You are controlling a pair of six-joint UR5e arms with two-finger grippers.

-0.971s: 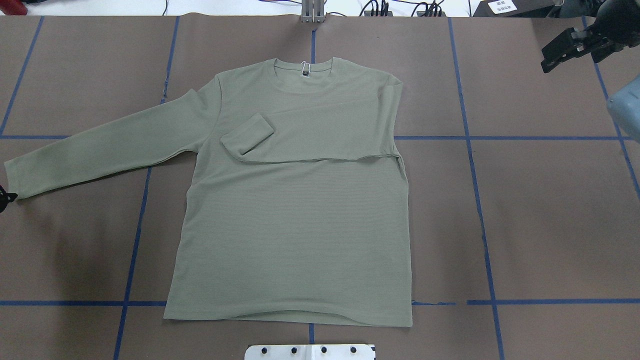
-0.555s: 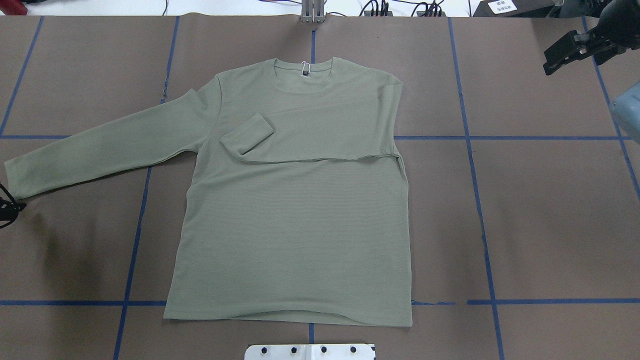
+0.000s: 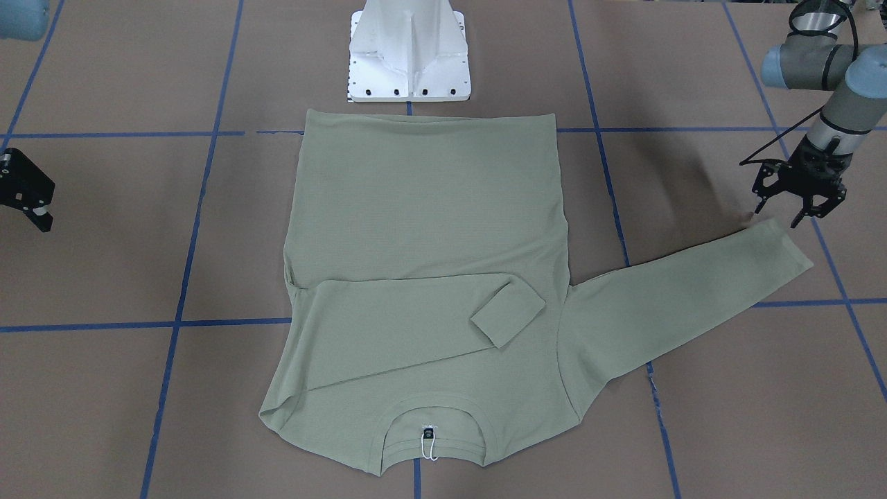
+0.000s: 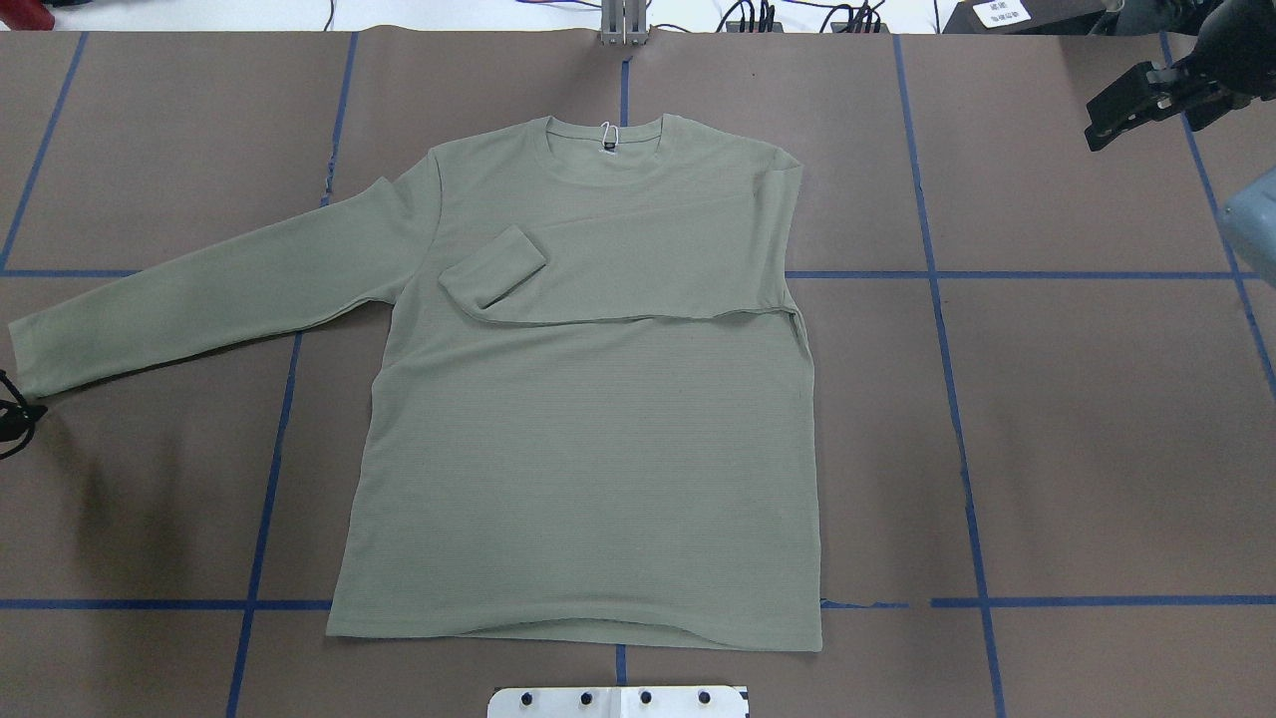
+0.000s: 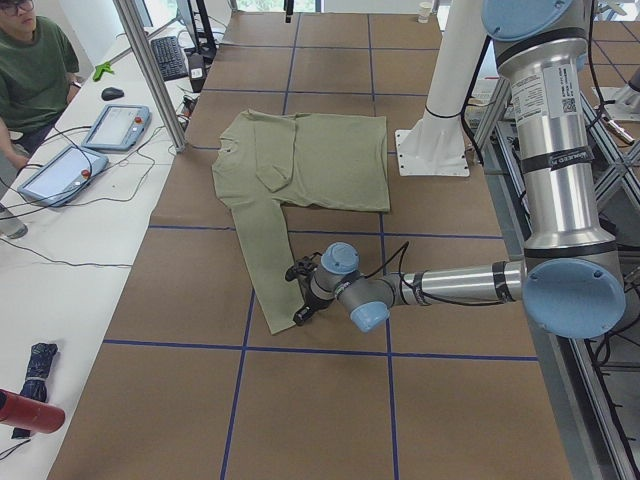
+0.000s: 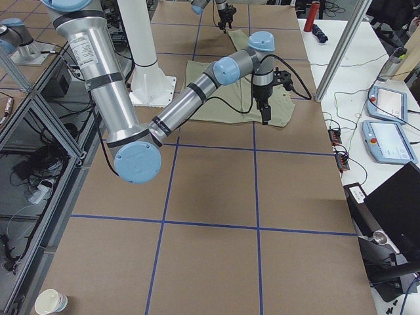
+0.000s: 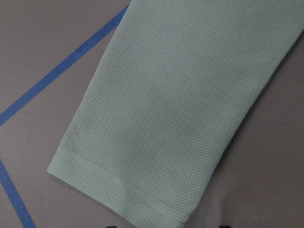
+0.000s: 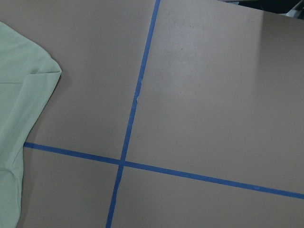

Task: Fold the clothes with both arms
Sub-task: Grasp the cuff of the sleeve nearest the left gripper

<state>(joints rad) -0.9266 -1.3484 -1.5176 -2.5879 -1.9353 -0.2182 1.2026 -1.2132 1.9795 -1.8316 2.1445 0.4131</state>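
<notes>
Beside shirt cuff point(image 3: 786, 242), left tool point(image 3: 793, 208) wide, empty; right tool point(image 4: 1102, 122): wide, empty.

left gripper point(image 4: 12, 417) is clipped by the overhead view's edge; right gripper point(image 3: 31, 208) is cut off in the front view, but open; neck tag point(image 3: 429, 433) print unreadable.

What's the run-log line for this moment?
shirt: flat, one sleeve folded in | left pincer: open at other cuff | right pincer: clear of shirt, open
</notes>
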